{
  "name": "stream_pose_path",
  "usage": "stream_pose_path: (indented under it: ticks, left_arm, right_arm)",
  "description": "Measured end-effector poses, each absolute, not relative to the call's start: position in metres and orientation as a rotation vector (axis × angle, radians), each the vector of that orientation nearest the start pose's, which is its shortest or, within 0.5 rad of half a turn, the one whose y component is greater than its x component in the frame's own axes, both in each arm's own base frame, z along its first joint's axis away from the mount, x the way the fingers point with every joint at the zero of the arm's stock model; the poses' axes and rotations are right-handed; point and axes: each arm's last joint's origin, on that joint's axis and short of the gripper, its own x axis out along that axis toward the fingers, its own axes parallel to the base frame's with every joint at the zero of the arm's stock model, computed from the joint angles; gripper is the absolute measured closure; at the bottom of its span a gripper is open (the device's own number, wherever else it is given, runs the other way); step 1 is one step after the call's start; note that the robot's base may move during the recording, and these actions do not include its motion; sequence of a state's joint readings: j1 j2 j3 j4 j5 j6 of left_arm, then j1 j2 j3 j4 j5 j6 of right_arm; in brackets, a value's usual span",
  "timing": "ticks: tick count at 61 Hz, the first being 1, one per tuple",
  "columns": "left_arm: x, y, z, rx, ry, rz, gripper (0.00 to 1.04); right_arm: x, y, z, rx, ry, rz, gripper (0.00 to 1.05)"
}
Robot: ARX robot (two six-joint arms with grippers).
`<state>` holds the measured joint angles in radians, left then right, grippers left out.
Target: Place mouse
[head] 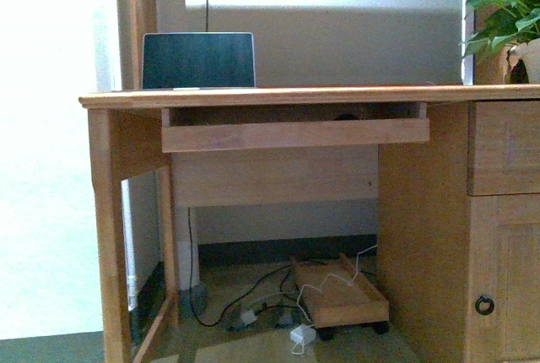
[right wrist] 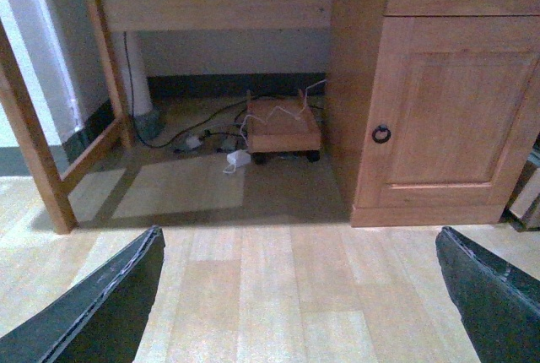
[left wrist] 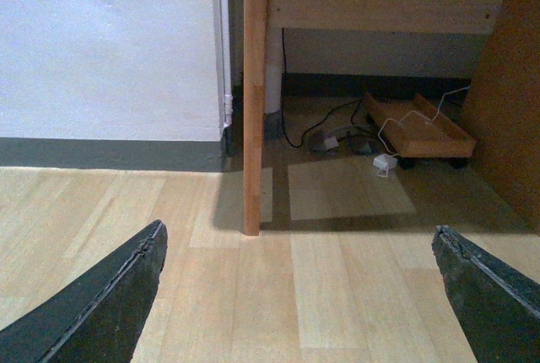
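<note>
The mouse does not show clearly. In the front view a small dark rounded shape (head: 344, 116) peeks over the front board of the pull-out tray (head: 295, 133) under the wooden desk top (head: 278, 95); too little shows to tell what it is. Neither arm is in the front view. My left gripper (left wrist: 298, 228) is open and empty, low over the wooden floor in front of the desk's left leg (left wrist: 253, 93). My right gripper (right wrist: 298, 231) is open and empty over the floor, facing the desk's knee space.
A dark laptop (head: 198, 61) stands open on the desk top at the left. A potted plant (head: 506, 17) is at the right end. A cabinet door with a ring pull (right wrist: 381, 133) is on the right. A low wheeled wooden cart (head: 342, 295) and loose cables (head: 253, 308) lie under the desk.
</note>
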<state>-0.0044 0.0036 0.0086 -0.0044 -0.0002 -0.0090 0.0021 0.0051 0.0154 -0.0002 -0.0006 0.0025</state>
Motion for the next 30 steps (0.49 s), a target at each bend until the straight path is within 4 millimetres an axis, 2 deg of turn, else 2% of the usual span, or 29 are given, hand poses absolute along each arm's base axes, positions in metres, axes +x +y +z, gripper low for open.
stream_pose_path:
  ticks: [30]
  left_arm:
    - [0.0974, -0.0004, 0.1657, -0.009, -0.001, -0.004, 0.08]
  right_arm:
    - [0.0971, 0.0002, 0.1684, 0.002, -0.01, 0.003, 0.07]
